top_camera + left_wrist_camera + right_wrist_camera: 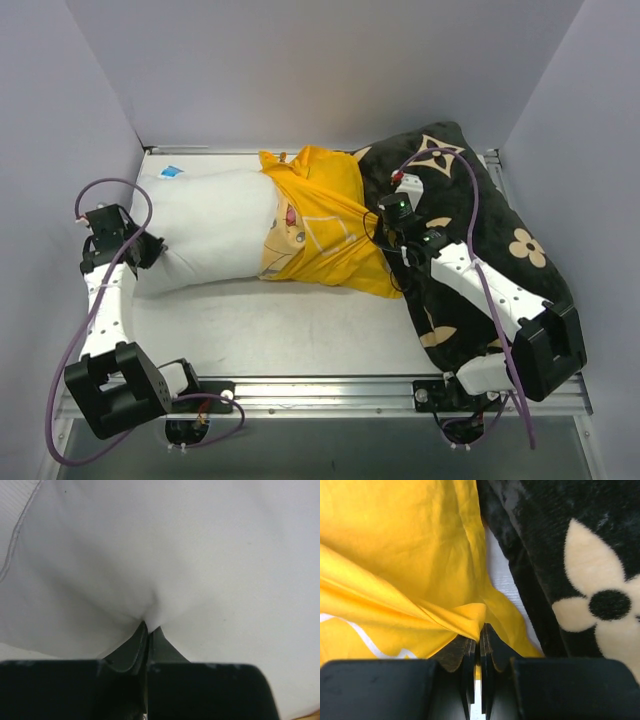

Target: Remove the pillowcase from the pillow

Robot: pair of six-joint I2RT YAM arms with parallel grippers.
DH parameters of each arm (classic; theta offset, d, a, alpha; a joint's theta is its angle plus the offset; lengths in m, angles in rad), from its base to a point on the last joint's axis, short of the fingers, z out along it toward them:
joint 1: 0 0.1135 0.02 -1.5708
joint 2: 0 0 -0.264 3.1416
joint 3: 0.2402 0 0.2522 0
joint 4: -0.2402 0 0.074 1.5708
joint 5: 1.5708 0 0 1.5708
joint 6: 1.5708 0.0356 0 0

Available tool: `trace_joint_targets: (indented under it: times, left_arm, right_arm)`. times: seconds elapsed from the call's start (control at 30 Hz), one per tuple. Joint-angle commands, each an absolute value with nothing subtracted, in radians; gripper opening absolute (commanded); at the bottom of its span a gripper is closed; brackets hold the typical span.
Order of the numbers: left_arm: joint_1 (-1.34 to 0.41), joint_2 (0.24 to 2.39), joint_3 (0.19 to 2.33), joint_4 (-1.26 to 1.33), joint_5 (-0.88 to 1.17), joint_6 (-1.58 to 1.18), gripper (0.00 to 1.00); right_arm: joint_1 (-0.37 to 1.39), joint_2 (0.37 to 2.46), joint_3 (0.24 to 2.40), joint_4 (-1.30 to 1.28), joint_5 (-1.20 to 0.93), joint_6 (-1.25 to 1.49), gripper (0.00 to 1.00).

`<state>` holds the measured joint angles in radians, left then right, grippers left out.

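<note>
Pillowcase [322, 212] over right end of pillow [205, 228]

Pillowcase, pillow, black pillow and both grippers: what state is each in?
pillow: mostly bare, one end inside the pillowcase.
pillowcase: crumpled, partly pulled off.
black pillow: lying beside the pillowcase.
left gripper: shut on the pillow.
right gripper: shut on the pillowcase.

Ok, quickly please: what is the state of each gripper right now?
Left gripper: closed, pinching a fold of the white pillow.
Right gripper: closed, pinching the yellow pillowcase.
</note>
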<state>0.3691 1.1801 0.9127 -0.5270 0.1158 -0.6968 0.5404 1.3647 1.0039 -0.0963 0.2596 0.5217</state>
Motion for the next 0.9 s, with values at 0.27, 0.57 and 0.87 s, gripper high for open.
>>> trace_joint_targets:
  times: [0.27, 0.57, 0.87]
  left_arm:
    - [0.071, 1.086, 1.112, -0.603, -0.090, -0.528, 0.75]
    - [-0.300, 1.045, 1.020, -0.577, -0.222, -0.715, 0.98]
    - [-0.356, 1.193, 0.951, -0.369, -0.230, -0.805, 0.97]
  right_arm:
    - [0.655, 1.411, 1.066, -0.169, 0.308, 0.494, 0.00]
    - [0.699, 1.427, 1.104, -0.166, 0.295, 0.483, 0.00]
    - [0.726, 1.416, 1.147, -0.192, 0.282, 0.468, 0.00]
